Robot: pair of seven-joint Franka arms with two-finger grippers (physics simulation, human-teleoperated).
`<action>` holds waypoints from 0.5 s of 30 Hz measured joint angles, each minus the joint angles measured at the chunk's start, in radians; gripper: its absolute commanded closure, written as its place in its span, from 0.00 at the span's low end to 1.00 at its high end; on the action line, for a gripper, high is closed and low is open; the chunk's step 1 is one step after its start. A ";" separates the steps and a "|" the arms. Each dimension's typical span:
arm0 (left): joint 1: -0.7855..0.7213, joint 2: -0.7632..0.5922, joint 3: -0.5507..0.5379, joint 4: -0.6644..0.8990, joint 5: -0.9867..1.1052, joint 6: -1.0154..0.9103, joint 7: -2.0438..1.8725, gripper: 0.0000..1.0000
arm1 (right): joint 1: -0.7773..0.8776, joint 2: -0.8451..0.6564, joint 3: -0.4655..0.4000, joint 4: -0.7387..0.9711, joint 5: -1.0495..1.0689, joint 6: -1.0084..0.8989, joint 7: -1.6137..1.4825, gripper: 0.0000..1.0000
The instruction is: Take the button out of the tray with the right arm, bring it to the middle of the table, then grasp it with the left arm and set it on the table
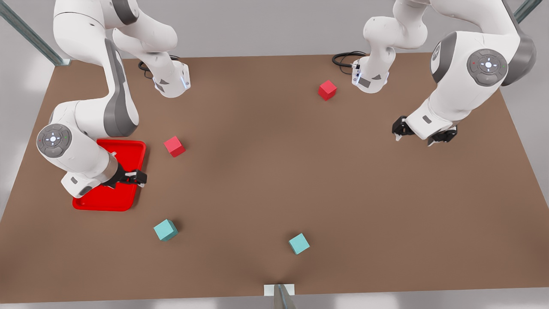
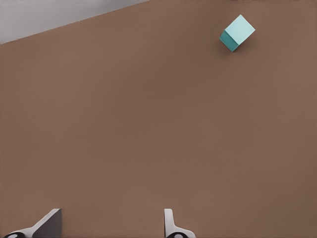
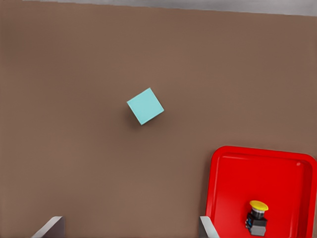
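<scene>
Glossy round-capped button (image 3: 257,216) sits in rimmed red tray (image 3: 233,173).

hidden in the front view: the button, somewhere behind the right arm (image 1: 81,154) and right gripper (image 1: 136,177) over the tray (image 1: 109,204). covered too: much of that tray's floor. cut off by the right wrist view's edge: the tray's far side and both fingertips (image 3: 49,227). cropped likewise in the left wrist view: the left gripper's fingers (image 2: 47,224). truncated at the front view's top: both arms' upper links.

red tray (image 3: 233,163); yellow-capped button (image 3: 257,214)
</scene>
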 measured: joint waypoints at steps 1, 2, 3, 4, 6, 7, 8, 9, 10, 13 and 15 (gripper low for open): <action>0.000 0.000 0.000 -0.002 0.000 0.004 -0.001 0.00 | -0.004 -0.001 0.000 0.008 0.001 -0.004 -0.004 0.00; 0.000 0.000 0.000 -0.003 0.001 0.007 -0.003 0.00 | -0.010 -0.001 -0.001 0.015 0.005 -0.012 -0.009 0.00; 0.000 0.001 0.000 -0.004 0.001 0.010 -0.004 0.00 | -0.013 0.000 -0.001 0.018 0.008 -0.020 -0.013 0.00; 0.000 0.001 0.000 -0.004 0.001 0.013 -0.005 0.00 | -0.013 0.003 -0.001 0.020 0.008 -0.027 -0.015 0.00; 0.000 0.002 0.000 -0.005 0.002 0.017 -0.008 0.00 | 0.013 0.034 0.000 0.021 0.005 -0.036 -0.018 0.00; 0.000 0.002 0.000 -0.005 0.002 0.019 -0.009 0.00 | 0.021 0.052 0.000 0.018 0.004 -0.040 -0.019 0.00; 0.000 0.003 0.000 -0.005 0.002 0.021 -0.009 0.00 | 0.003 0.087 0.000 0.014 0.005 -0.045 -0.020 0.00; 0.000 0.005 0.000 -0.005 0.002 0.022 -0.010 0.00 | -0.030 0.124 -0.002 0.010 0.003 -0.049 -0.022 0.00; 0.000 0.005 0.000 -0.005 0.002 0.023 -0.011 0.00 | -0.073 0.150 -0.003 0.001 0.003 -0.052 -0.023 0.00; 0.002 0.006 0.000 -0.012 0.002 0.028 -0.013 0.00 | -0.229 0.200 -0.005 -0.014 0.002 -0.056 -0.036 0.00; 0.002 0.006 0.000 -0.017 0.002 0.031 -0.014 0.00 | -0.296 0.247 -0.005 -0.014 0.004 -0.041 -0.059 0.00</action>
